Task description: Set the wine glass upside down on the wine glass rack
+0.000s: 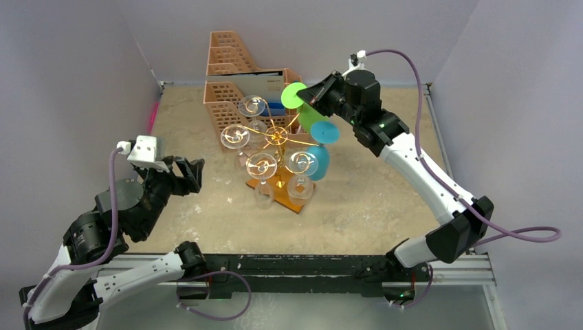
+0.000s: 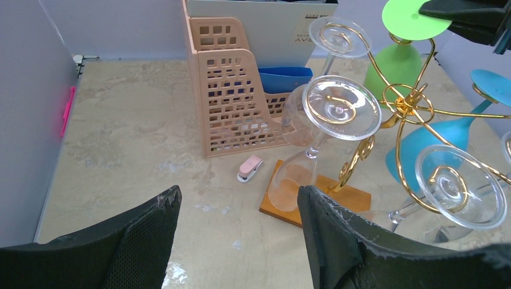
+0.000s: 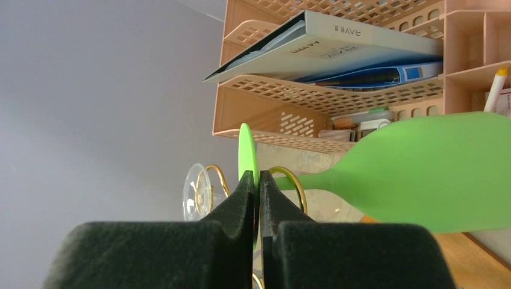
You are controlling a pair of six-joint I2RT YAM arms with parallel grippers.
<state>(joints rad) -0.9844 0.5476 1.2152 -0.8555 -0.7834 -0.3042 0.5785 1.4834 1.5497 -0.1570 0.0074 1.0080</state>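
The gold wire wine glass rack [image 1: 277, 136] stands mid-table on a brown wooden base [image 1: 282, 186]; it also shows in the left wrist view [image 2: 405, 102]. Several clear glasses and a blue one [image 1: 319, 162] hang on it upside down. My right gripper [image 1: 317, 91] is shut on the foot disc [image 3: 246, 153] of a green wine glass [image 1: 297, 97], pinching its rim. The green bowl [image 3: 434, 174] hangs below, its stem by a gold scroll arm [image 3: 289, 180]. My left gripper [image 1: 194, 172] is open and empty, left of the rack [image 2: 238, 198].
A peach-orange perforated file organizer [image 1: 237, 82] with books stands behind the rack. A small pink clip [image 2: 249, 168] lies on the table by the rack's base. A pink marker [image 1: 152, 117] lies along the left wall. Grey walls close three sides.
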